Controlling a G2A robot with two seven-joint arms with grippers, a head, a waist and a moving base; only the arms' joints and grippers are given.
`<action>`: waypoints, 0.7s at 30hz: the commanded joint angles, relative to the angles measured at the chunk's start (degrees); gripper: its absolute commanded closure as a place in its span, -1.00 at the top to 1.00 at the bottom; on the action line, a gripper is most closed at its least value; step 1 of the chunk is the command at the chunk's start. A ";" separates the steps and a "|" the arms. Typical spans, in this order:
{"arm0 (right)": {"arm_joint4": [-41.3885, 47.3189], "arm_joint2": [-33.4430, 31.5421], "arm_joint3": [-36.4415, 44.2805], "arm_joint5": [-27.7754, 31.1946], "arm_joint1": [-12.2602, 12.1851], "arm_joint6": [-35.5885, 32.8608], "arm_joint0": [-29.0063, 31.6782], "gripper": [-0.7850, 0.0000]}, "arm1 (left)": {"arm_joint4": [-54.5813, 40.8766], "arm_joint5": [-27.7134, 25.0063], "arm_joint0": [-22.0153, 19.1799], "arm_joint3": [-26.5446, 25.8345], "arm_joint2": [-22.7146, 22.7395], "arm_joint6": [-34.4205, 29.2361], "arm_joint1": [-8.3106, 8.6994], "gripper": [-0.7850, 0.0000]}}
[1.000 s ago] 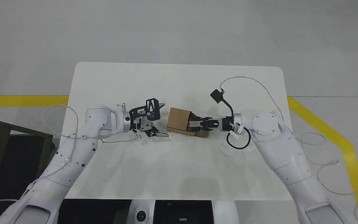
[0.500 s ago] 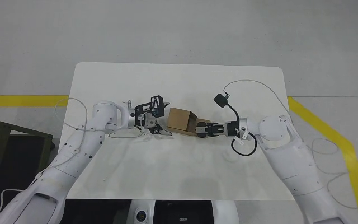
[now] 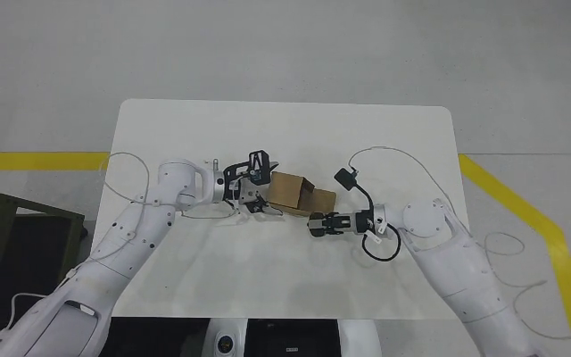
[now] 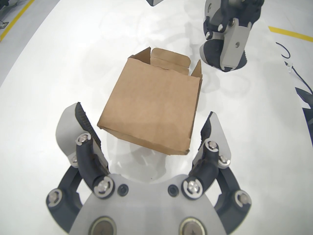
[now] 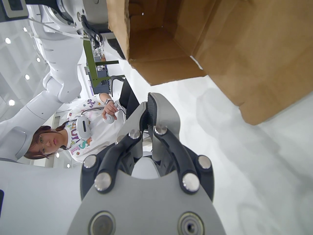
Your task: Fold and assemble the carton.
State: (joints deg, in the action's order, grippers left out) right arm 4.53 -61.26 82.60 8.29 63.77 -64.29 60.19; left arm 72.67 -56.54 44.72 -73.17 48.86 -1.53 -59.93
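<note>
- Carton (image 3: 290, 192) lies on its side on table (image 3: 178, 125), one end open.
- Left gripper (image 4: 145, 123) at carton's closed end, fingers released.
- Right gripper (image 5: 149, 100) just beside carton's open end, fingers clenched, not touching it.

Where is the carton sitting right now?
In the top view, the carton lies near the middle of the table, between the left end effector and the right end effector, open end facing the right one.

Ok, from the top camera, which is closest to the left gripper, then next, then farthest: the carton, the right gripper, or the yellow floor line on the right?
1. The carton, directly beside the left gripper.
2. The right gripper, by the carton's open end.
3. The yellow floor line, beyond the table's right edge.
</note>
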 commanded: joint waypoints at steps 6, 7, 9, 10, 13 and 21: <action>-0.42 2.35 -3.22 4.16 0.88 4.56 -2.30 -1.00 | -0.62 -0.13 0.06 0.07 -0.08 -0.76 -0.25 1.00; -0.62 2.84 -3.75 4.83 1.06 5.33 -2.73 -1.00 | -0.64 -0.07 0.11 0.01 -0.07 -0.91 -0.27 1.00; -0.89 4.00 -4.60 5.92 1.47 6.70 -3.58 -1.00 | -0.38 0.75 0.30 -0.15 0.04 -1.28 -0.30 1.00; -1.00 4.51 -5.13 6.40 1.67 7.37 -4.03 -1.00 | -0.43 1.03 0.47 -0.17 0.09 -1.31 -0.32 1.00; -1.15 6.02 -6.69 7.54 2.27 8.64 -5.45 -1.00 | -0.61 1.53 0.78 -0.28 0.28 -1.54 -0.36 1.00; -0.39 9.06 -11.84 11.30 3.78 10.41 -9.20 -1.00 | -0.90 1.93 1.40 -0.67 0.54 -2.52 -0.46 1.00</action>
State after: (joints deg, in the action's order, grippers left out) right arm 4.09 -52.46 71.29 19.23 67.41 -54.04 51.36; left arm 71.86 -54.60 46.07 -73.83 49.37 -3.93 -60.37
